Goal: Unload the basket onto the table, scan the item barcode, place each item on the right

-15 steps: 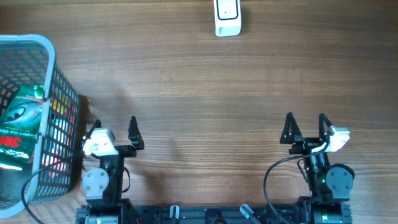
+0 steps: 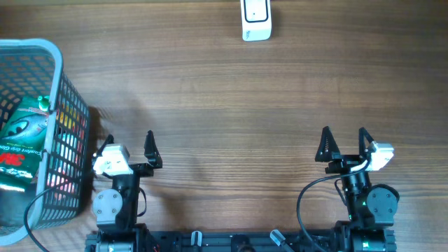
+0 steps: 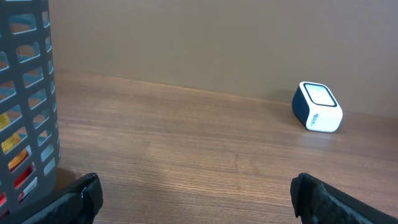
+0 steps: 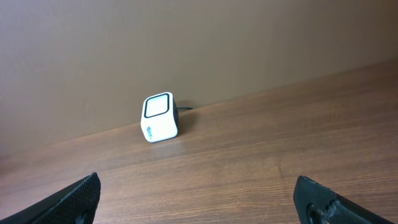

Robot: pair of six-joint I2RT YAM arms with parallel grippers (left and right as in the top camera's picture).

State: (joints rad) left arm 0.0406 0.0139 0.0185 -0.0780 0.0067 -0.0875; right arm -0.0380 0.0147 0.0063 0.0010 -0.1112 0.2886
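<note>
Overhead view, read from left to right. A grey mesh basket [image 2: 68, 105] is standing at the table's left edge, far to the left of the white barcode scanner [image 2: 256, 19] and nearer the robot than it. Inside the basket a green packet [image 2: 21, 129] is lying, the item with the barcode; red and yellow packaging is showing through the mesh beside it.

The left gripper [image 2: 128, 142] is hovering just right of the basket, well short of the scanner and to its left, with its jaws spread wide and nothing between them.

The scanner is sitting at the far edge of the wooden table [image 2: 224, 98], apart from everything else. The right wrist view is showing its dark-rimmed window facing up and a dark cable [image 4: 185, 107] leaving its back.

The right gripper [image 2: 344, 135] is hanging to the right of the scanner, on the robot's side of the table, with its jaws likewise spread wide and holding nothing.
</note>
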